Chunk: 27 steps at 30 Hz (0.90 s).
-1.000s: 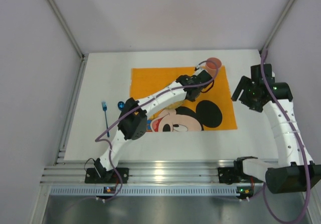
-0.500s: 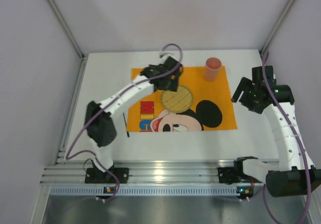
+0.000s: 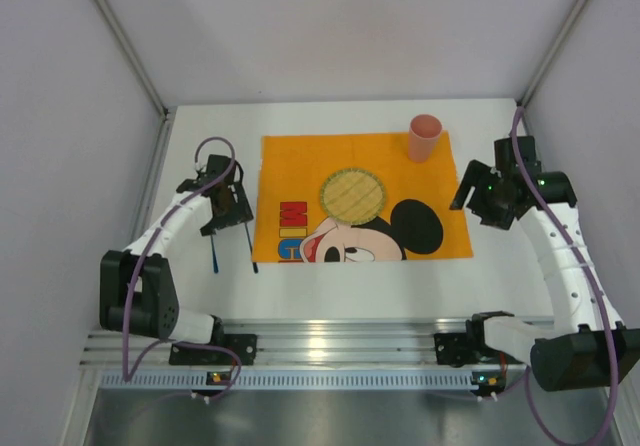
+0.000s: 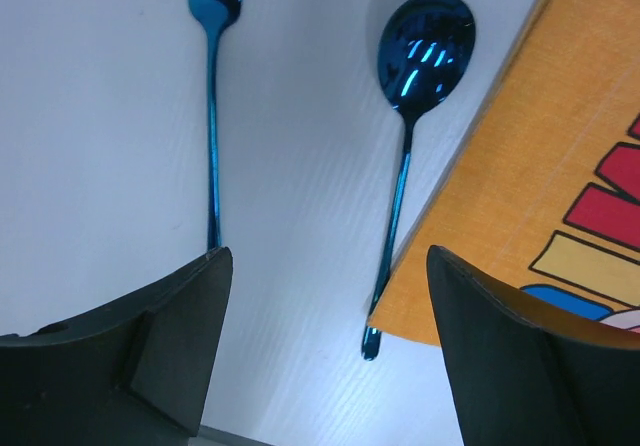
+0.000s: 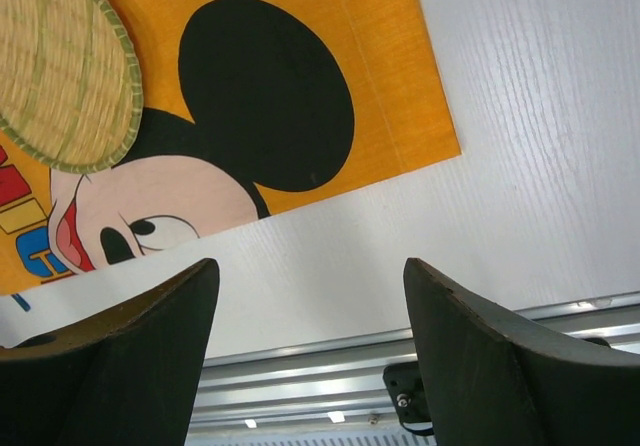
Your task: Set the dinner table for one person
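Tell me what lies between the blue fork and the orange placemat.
The blue spoon lies there on the dinner table, between the fork and the placemat. The left wrist view shows it.

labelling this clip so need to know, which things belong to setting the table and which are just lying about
For the job: dinner table, orange Mickey Mouse placemat, woven round plate, pink cup, blue fork, blue spoon.
Not part of it: aluminium rail at the near edge, grey walls.

left arm (image 3: 160, 228), right arm (image 3: 566, 262): white shells, black joints, purple cables (image 3: 214, 141), black jaws.
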Tool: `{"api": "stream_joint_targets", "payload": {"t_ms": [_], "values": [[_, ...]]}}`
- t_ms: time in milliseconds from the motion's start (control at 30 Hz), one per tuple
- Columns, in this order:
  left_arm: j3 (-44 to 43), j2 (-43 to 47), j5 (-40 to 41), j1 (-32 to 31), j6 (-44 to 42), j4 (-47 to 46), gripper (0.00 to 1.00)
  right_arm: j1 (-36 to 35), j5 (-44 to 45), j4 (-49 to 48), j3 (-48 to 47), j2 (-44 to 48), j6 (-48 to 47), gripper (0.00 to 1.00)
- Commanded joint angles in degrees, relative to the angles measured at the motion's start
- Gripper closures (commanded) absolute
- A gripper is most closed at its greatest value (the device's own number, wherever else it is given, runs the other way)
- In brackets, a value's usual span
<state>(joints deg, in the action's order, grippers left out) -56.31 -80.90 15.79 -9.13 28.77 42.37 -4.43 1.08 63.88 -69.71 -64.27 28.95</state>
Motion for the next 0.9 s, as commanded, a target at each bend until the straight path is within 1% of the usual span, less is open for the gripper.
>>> {"api": "stream_joint_targets", "payload": {"t_ms": [0, 33, 67, 100, 267, 367, 467, 500, 533, 600, 633, 767, 800, 867], "values": [[0.1, -1.4, -6.2, 0.4, -1.0, -9.2, 0.17, -1.1, -0.8, -3.1, -0.2, -0.7, -0.9, 0.25], [-0.5, -2.4, -6.5, 0.4, -0.7, -9.1, 0.18, -1.0, -0.8, -3.1, -0.3, -0.8, -1.2, 0.25], [-1.2, -4.8, -6.6, 0.4, -0.5, -9.1, 0.23, -1.1, -0.8, -3.0, -0.3, -0.8, -1.3, 0.25], [-1.6, -6.0, -6.7, 0.4, -0.2, -9.2, 0.25, -1.2, -0.7, -2.9, -0.4, -0.8, -1.4, 0.25], [-2.5, -12.0, -8.1, 0.4, -0.5, -13.0, 0.36, -1.3, 0.1, -2.2, -0.2, -0.5, -1.8, 0.25], [-3.3, -14.8, -7.6, 0.3, -0.8, -13.7, 0.4, -1.3, 0.8, -1.7, -0.2, -0.4, -2.0, 0.25], [-3.9, -16.9, -6.0, 0.4, -1.2, -13.8, 0.46, -1.3, 1.4, -1.5, -0.4, -0.3, -2.1, 0.25], [-3.9, -17.3, -5.9, 0.4, -1.4, -13.9, 0.59, -1.3, 1.7, -1.4, -0.4, -0.5, -2.1, 0.25], [-4.1, -18.1, -6.3, 0.4, -1.7, -14.2, 0.66, -1.3, 1.9, -1.3, -0.5, -0.5, -2.1, 0.25], [-4.2, -18.9, -6.7, 0.4, -2.3, -14.4, 0.86, -1.3, 2.4, -1.2, -0.8, -0.8, -2.3, 0.25], [-4.3, -19.7, -6.6, 0.4, -2.6, -14.5, 1.0, -1.3, 2.7, -1.2, -0.9, -0.9, -2.4, 0.25], [-5.0, -20.3, -3.3, 0.4, -4.3, -13.4, 1.0, -1.4, 3.1, -1.3, -1.7, -1.7, -2.6, 0.25], [-5.5, -19.9, -1.1, 0.5, -4.9, -12.8, 1.0, -1.4, 3.0, -1.4, -2.1, -2.1, -2.6, 0.25], [-7.7, -17.7, 1.5, 0.5, -5.0, -10.3, 1.0, -1.3, -0.7, -3.3, -3.1, -2.6, -3.3, 0.24]]}}
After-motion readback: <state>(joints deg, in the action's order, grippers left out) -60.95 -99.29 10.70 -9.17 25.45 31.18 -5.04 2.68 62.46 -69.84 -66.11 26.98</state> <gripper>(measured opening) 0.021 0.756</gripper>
